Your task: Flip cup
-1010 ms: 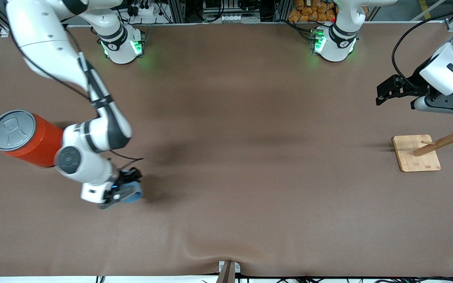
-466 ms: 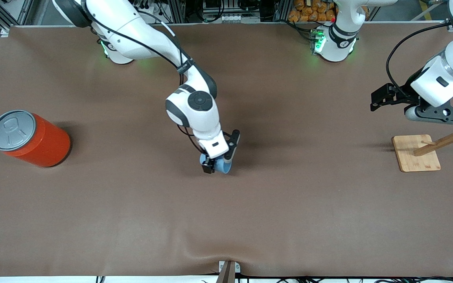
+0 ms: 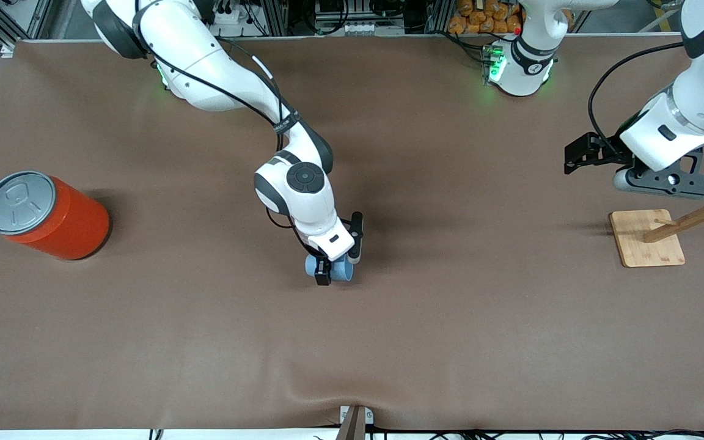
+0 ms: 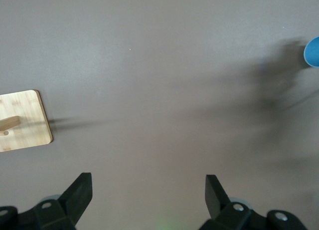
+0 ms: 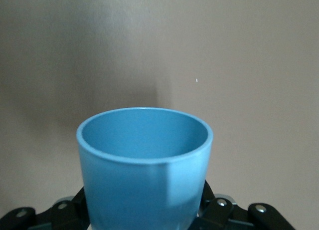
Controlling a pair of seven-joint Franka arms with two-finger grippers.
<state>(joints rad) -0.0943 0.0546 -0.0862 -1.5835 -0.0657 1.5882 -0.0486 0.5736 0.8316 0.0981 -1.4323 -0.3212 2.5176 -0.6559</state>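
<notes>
the broad brown table (image 3: 450, 318) spreads under both my arms. toward my right arm's end of it stands the large orange can with a grey lid (image 3: 43, 214), upright and well apart from everything else. toward my left arm's end sits the pale wooden stand with a square base and slanted pegs (image 3: 648, 238).

my left gripper (image 3: 663, 182) hangs high in the air off to the side of that wooden stand's base, waiting. in the left wrist view its two dark fingers (image 4: 77, 195) stand wide apart with only bare table between them, and the stand's base (image 4: 22, 121) shows at the picture's edge.

my right gripper (image 3: 340, 263) is over the middle of the table, and my fingers there are clamped on the small light-blue tapered plastic cup (image 3: 330, 267). the cup lies on its side in my grip, low above the table or touching it; i cannot tell which. in the right wrist view the cup (image 5: 144, 175) fills the frame between my dark fingers, its open mouth turned partly toward the camera and its darker blue inside in plain sight.
</notes>
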